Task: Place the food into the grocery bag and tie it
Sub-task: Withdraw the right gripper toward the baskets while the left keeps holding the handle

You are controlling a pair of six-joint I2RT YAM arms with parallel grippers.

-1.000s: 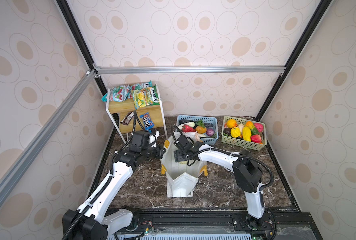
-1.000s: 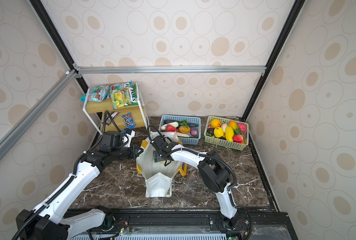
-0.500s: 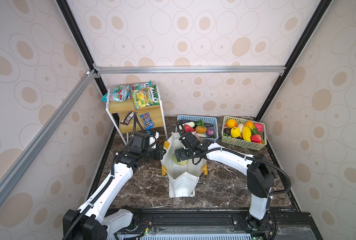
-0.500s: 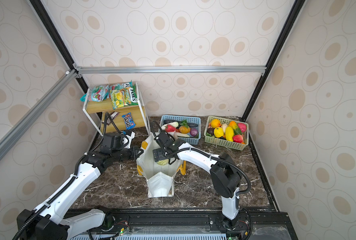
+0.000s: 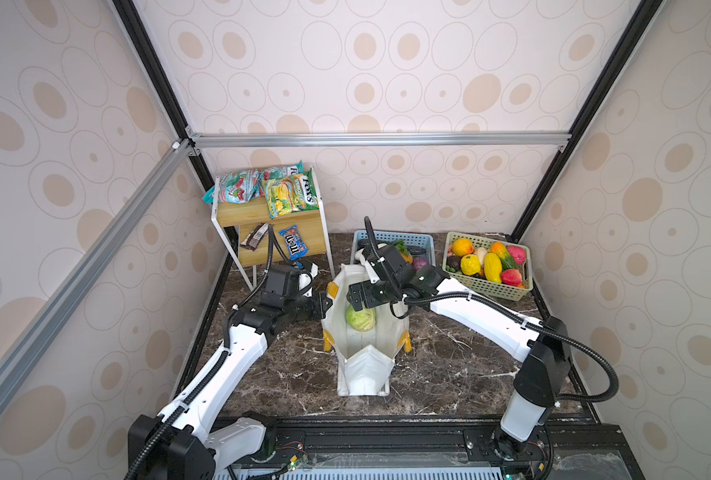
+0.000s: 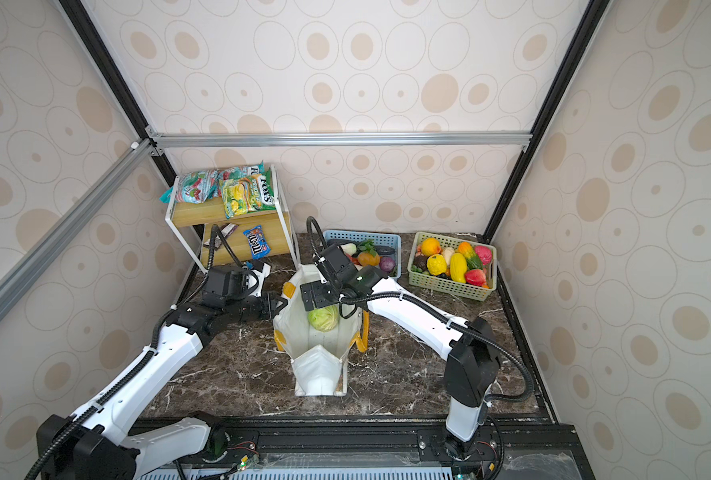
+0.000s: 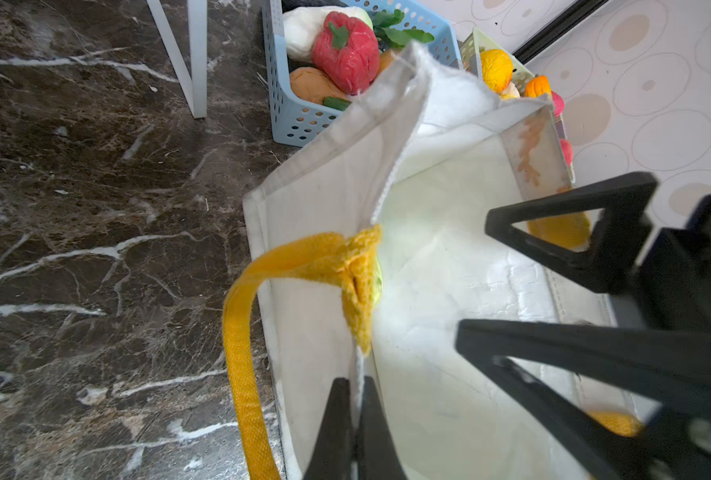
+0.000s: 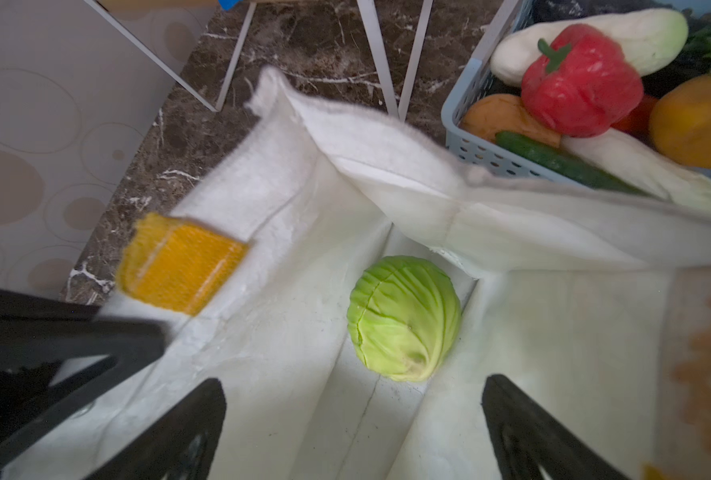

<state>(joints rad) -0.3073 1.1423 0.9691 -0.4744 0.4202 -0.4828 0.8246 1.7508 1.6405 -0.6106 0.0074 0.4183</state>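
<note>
1. Both arms look the same: left arm (image 5: 237,353) and right arm (image 5: 478,316) have glossy white shells on the long links and chunky black blocks at the joints.
2. A ribbed black cable (image 5: 599,390) hangs off each, strapped on with little white zip ties.
3. Left end effector (image 7: 353,424) and right end effector (image 8: 353,380) are all black, fingers with triangular cut-outs.
4. There's a tiny greenish light (image 5: 422,279) on the right wrist.
5. The bases are on a black rail (image 5: 387,440).

Blue lattice basket (image 5: 418,237) and green lattice basket (image 5: 495,286), side by side, rear of dark marble desk (image 5: 449,365). Two-tier wooden shelf (image 5: 245,212), white frame, rear left corner.
</note>
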